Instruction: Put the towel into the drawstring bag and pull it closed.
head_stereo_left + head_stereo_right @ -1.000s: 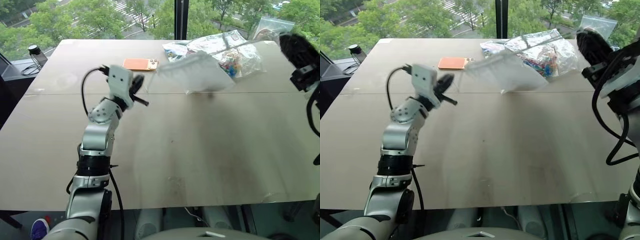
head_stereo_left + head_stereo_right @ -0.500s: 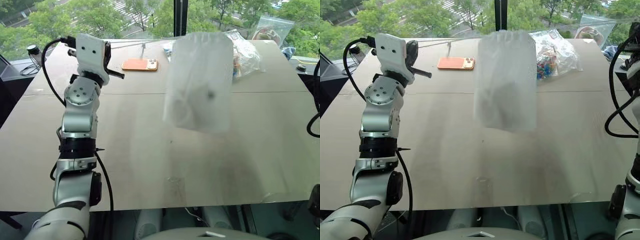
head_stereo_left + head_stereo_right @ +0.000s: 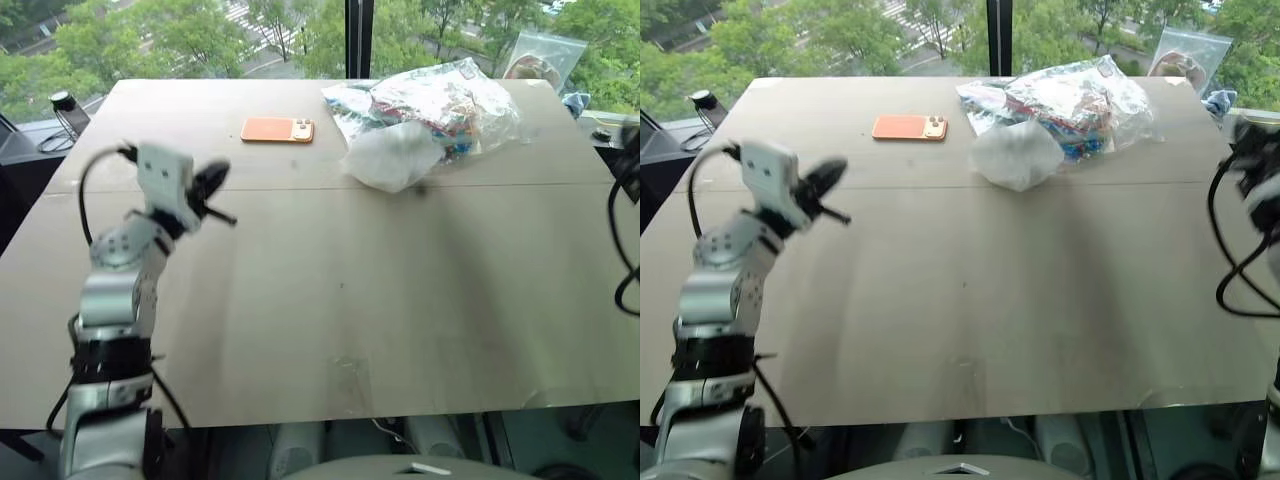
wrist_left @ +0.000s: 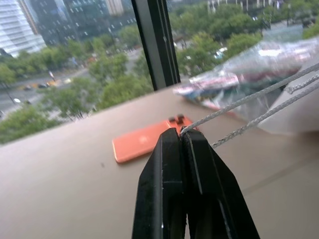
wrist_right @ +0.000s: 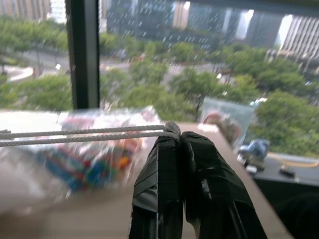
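Treetops and city blocks fill the windows beyond the wide tan table (image 3: pixel 330 300). Toward the upper middle of my head view the drawstring bag (image 3: pixel 392 155) hangs bunched above the tabletop, the clear plastic bag of colourful items (image 3: pixel 440 100) behind it, with an orange phone (image 3: pixel 277 129) lying flat to its left. My left gripper (image 4: pixel 180 137) is pinched shut on the white cords (image 4: pixel 249 112), which run taut from its tips toward the pouch; in the head view that gripper (image 3: pixel 212 182) hangs at middle left. My right gripper (image 5: pixel 172 135) is likewise clamped on its own pair of cords (image 5: pixel 84 135) stretching away to the side.

I can't see the towel itself, though the pouch looks plump, so I judge it is inside. With both cords drawn in opposite directions and the mouth gathered, I reckon the closing is nearly finished. What I think remains is confirming the mouth is cinched tight, then letting go of the cords.
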